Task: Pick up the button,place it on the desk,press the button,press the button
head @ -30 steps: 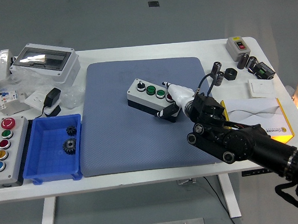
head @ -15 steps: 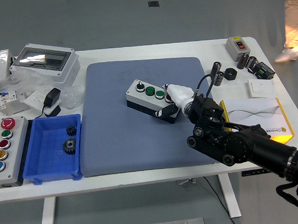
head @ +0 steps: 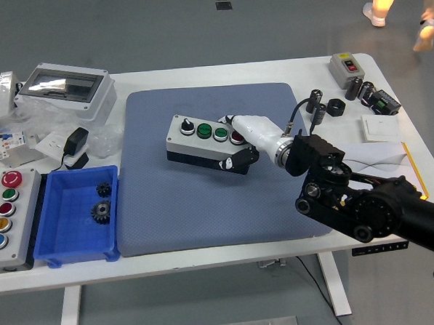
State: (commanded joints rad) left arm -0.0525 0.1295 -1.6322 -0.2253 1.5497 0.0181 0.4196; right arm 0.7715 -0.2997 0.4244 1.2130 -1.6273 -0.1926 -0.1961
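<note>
- Right hand [head: 239, 141] reaches in from the lower right and sits at the right end of the button box [head: 201, 140]; left hand not in view.
- Fingers clenched around the box's right end: white palm over the top by the red button [head: 237, 137], dark fingertips [head: 235, 161] wrapped down the front face. Likely an end grip so the other buttons stay exposed.
- Button box is seen against the blue mat [head: 214, 170], mid-mat, slightly skewed, long axis running left-right. Can't tell whether it is resting or lifted.
- Top face up, showing black selector [head: 187, 127], two green buttons [head: 204, 130] and the red one. That orientation suits pressing from above.
- Judgement: this is the picking-up step; presses not yet done. Hand must let go first, since the palm partly covers the red button.
- Risk: letting go at an angle could drag the box sideways on the mat.
- Clutter on the counter [head: 220, 73] is well apart: blue bin [head: 78, 215] with gears at left, second button panel [head: 7, 217] at far left.
</note>
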